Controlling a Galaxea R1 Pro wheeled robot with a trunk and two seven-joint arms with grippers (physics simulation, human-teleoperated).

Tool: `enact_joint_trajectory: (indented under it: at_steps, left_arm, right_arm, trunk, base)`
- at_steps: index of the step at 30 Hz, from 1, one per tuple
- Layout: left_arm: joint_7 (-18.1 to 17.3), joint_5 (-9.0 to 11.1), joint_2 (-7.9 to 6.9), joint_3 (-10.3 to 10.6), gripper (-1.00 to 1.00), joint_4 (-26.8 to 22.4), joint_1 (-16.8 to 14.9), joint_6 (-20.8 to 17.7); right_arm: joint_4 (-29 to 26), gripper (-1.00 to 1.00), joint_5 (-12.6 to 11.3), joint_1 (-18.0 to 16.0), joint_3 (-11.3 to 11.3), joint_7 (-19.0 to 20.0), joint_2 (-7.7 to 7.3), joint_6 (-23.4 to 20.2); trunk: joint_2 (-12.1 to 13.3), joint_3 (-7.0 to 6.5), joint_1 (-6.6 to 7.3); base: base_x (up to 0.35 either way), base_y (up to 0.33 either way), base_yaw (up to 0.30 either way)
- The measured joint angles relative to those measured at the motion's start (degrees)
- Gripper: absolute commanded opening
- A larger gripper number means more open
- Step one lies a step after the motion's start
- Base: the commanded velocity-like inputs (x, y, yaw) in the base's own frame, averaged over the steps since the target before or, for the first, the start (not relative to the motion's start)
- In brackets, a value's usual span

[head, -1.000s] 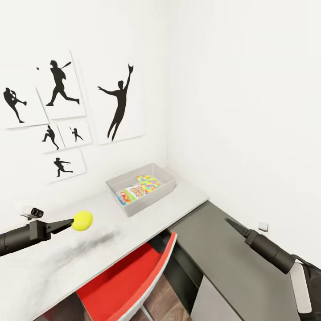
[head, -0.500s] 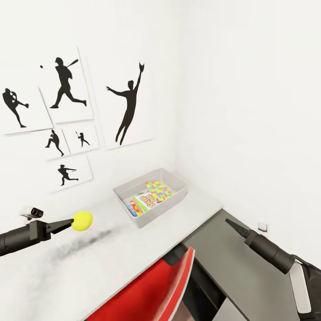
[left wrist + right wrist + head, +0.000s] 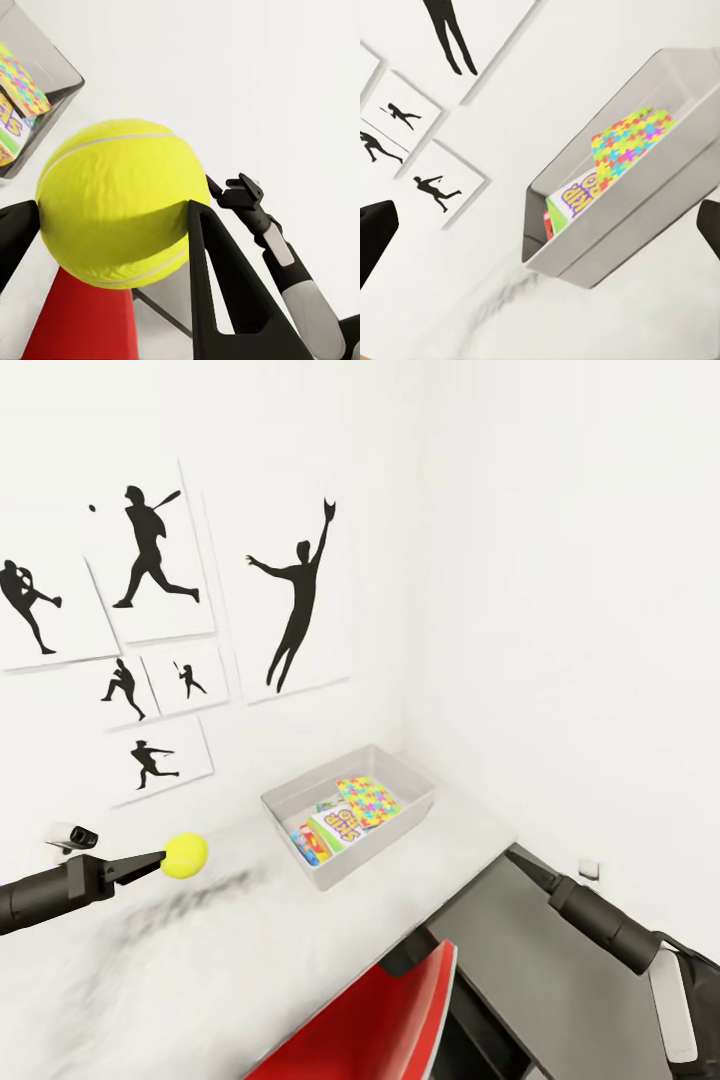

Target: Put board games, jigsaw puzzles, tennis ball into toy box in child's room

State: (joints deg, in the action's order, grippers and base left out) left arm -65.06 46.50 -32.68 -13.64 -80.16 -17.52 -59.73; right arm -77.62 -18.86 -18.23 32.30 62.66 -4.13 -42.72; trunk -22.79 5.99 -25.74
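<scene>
My left gripper (image 3: pixel 168 858) is shut on the yellow-green tennis ball (image 3: pixel 186 855), held above the white table (image 3: pixel 230 950) to the left of the toy box (image 3: pixel 345 868). In the left wrist view the tennis ball (image 3: pixel 120 202) sits between the black fingers (image 3: pixel 217 285). The light-grey toy box holds a jigsaw puzzle (image 3: pixel 368 800) and a board game (image 3: pixel 338 826) with printed lettering. My right gripper (image 3: pixel 517 858) hangs open over the lower dark-grey cabinet section, right of the box. The right wrist view looks down on the toy box (image 3: pixel 607 259), the jigsaw puzzle (image 3: pixel 631 139) and the board game (image 3: pixel 577 195).
A red chair (image 3: pixel 380 1020) stands tucked under the table's near edge. The dark-grey cabinet section (image 3: pixel 560 970) joins the table at the right. White walls close the corner behind the box, with black baseball-player pictures (image 3: pixel 150 620) on the left wall.
The whole picture has shifted: the camera has moved, so the toy box and pictures now sit further right and slightly larger. Both grippers hold their poses, ball still gripped.
</scene>
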Motion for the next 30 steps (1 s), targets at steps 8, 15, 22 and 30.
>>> enact_joint_trajectory:
  at_steps: [8,15,22,30]
  left_arm:
    - [-0.01,0.02,-0.01,0.01,-1.00,0.00,0.01,0.00]
    - [-0.01,0.05,0.00,0.09,-1.00,0.00,0.01,0.00]
    - [-0.01,0.10,-0.01,0.10,-1.00,0.00,0.02,0.00]
    - [0.00,0.09,0.00,0.11,-1.00,0.00,0.00,0.00]
  right_arm:
    - [-0.06,1.00,0.01,-0.01,-0.04,0.03,-0.03,0.00]
    - [-0.13,1.00,0.00,-0.01,0.00,0.13,-0.06,0.00]
    - [-0.11,1.00,0.01,-0.01,-0.03,0.12,-0.05,0.00]
    - [-0.17,1.00,0.00,0.00,0.00,0.21,-0.06,0.00]
  trunk:
    - [0.00,0.00,0.00]
    - [0.00,-0.09,0.00]
    - [0.00,-0.14,0.00]
    - [0.00,-0.25,0.01]
  base:
    - [0.011,-0.059,0.109]
    - [0.000,-0.068,0.179]
    - [0.000,-0.067,0.150]
    - [0.075,-0.042,0.102]
